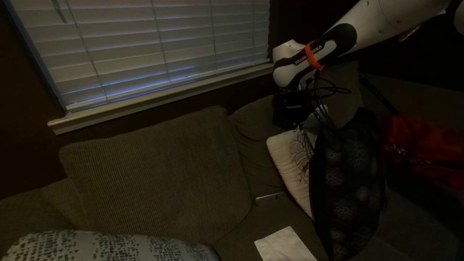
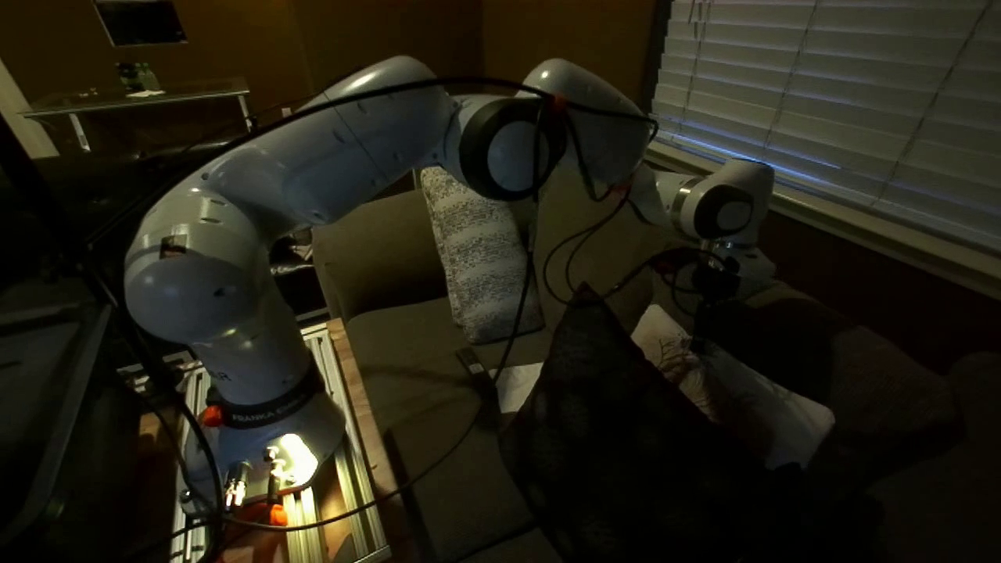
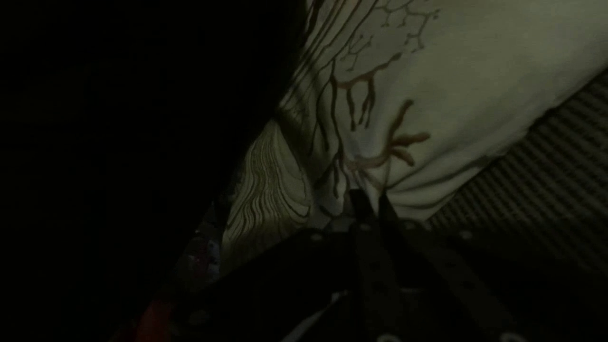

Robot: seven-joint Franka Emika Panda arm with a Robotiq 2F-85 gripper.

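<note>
Dark, jointed hand [image 3: 372,197] in tight grip on puckered white branch-printed pillow [image 3: 475,90], ribbed upholstery [image 3: 536,190] alongside.

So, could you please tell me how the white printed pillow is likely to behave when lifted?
The white printed pillow will probably flex, since its cloth creases near the jaws. Only a small fold appears pinched, so it may hang and swing from there. The dark patterned pillow close by might catch it.

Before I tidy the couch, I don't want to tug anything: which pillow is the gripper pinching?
The pale pillow with branching lines: its cloth bunches in the gripper. The black pillow and speckled pillow aren't held.
</note>
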